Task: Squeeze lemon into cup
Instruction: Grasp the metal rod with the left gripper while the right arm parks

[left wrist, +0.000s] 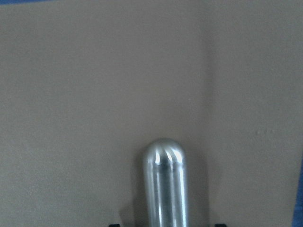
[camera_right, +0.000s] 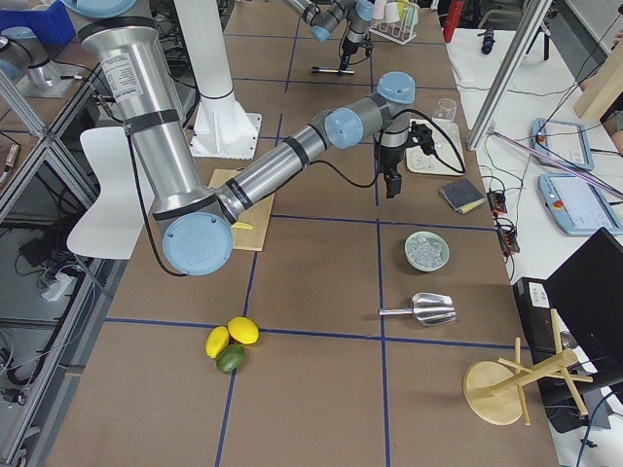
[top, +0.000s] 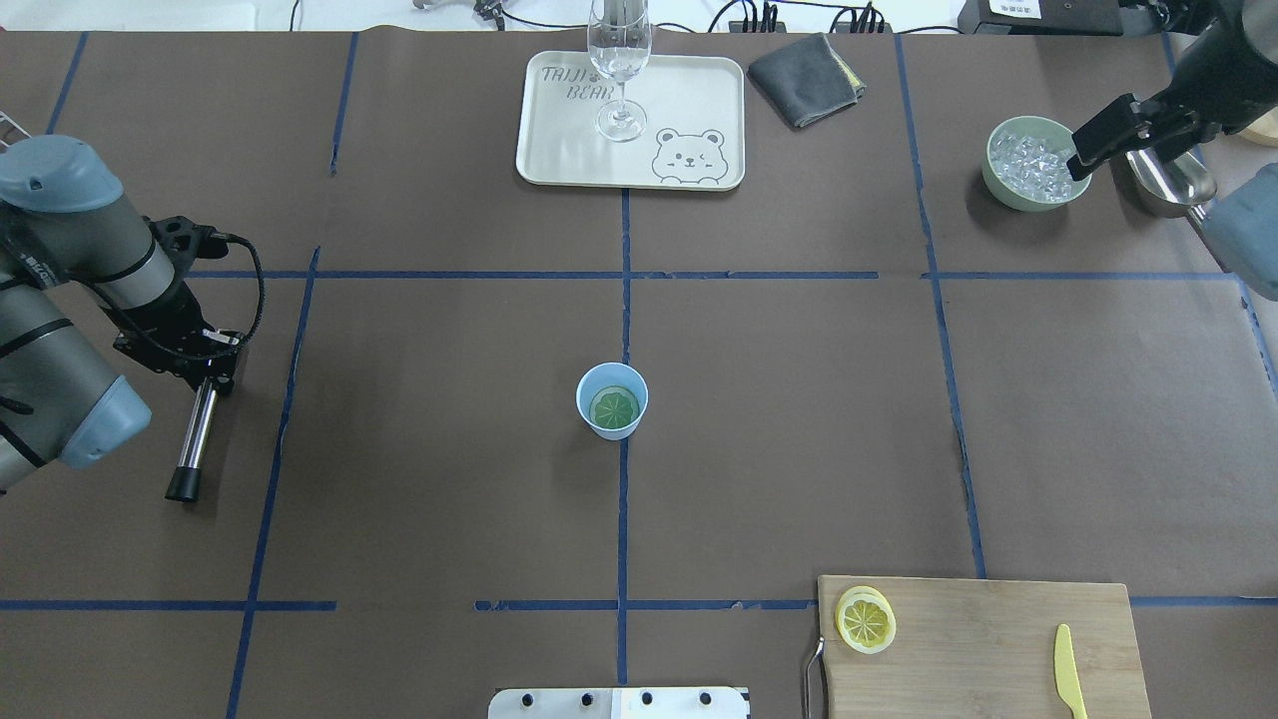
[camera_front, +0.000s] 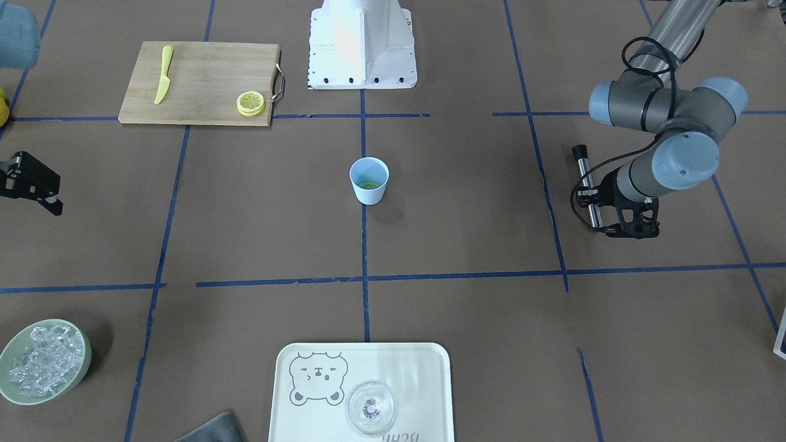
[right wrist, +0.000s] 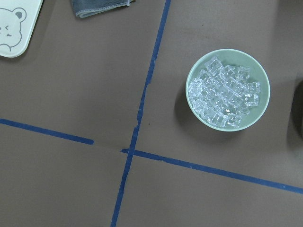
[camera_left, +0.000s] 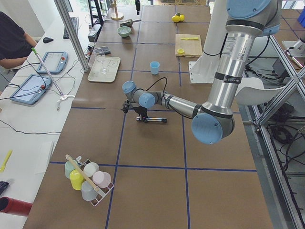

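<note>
Not begun, I judge: the lemon (top: 865,620) lies on the board (top: 978,649), near right, well apart from the cup (top: 585,394) at the worktop's centre. The left pincer (top: 210,371) is closing on a rod (top: 193,444). Whether the right pincer (top: 1083,158), by the ice bowl (top: 1028,204), is open I cannot tell. Next, the left arm must grip and lift the rod. Only the overhead view clearly shows a green slice (top: 614,407) inside the cup.

Looking straight down now on a round pale green bowl (right wrist: 251,116), heaped with clear ice cubes (right wrist: 222,99), sitting on the brown paper table cover (right wrist: 71,85) right of a blue tape line (right wrist: 142,104) that crosses another just below and left of it. Top left, the rounded corner of a cream tray (right wrist: 27,30) with a bear drawing (right wrist: 8,23), and near it at the top edge a folded grey cloth (right wrist: 99,7).
</note>
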`<state>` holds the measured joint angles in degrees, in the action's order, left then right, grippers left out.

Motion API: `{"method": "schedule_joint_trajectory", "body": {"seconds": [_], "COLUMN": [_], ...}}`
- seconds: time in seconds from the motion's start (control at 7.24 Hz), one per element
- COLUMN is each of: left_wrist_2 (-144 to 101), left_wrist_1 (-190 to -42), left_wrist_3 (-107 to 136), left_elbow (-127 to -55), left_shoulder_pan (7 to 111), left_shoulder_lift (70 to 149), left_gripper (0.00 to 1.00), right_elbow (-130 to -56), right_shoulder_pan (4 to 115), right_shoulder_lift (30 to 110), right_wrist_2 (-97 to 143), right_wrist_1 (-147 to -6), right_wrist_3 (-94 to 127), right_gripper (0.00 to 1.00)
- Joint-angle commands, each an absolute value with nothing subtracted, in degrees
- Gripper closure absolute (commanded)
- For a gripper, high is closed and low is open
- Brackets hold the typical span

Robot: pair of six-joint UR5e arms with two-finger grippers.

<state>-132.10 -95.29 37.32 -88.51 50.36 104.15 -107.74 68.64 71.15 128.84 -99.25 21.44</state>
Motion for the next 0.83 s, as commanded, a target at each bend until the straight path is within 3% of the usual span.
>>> {"method": "schedule_joint_trajectory", "body": {"seconds": [0.0,0.69], "left_wrist_2": [-132.1,-116.5], "left_wrist_1": [-94.8,-94.8], "left_wrist_3": [37.5,41.5], "left_elbow": [-89.1,-103.0], "left_shoulder_pan": [50.8,57.4], "left_shoulder_lift": [104.2,106.5], "left_gripper": [1.0,1.0], "right_elbow": [-107.8,-107.8], "right_shoulder_pan": [68.6,69.8], "right_shoulder_lift": [71.2,71.9], "right_wrist_2": [128.9,131.0], "right_wrist_1": [-99.3,-99.5], "right_wrist_3": [21.4,21.6], "right_gripper": [0.0,0.0]}}
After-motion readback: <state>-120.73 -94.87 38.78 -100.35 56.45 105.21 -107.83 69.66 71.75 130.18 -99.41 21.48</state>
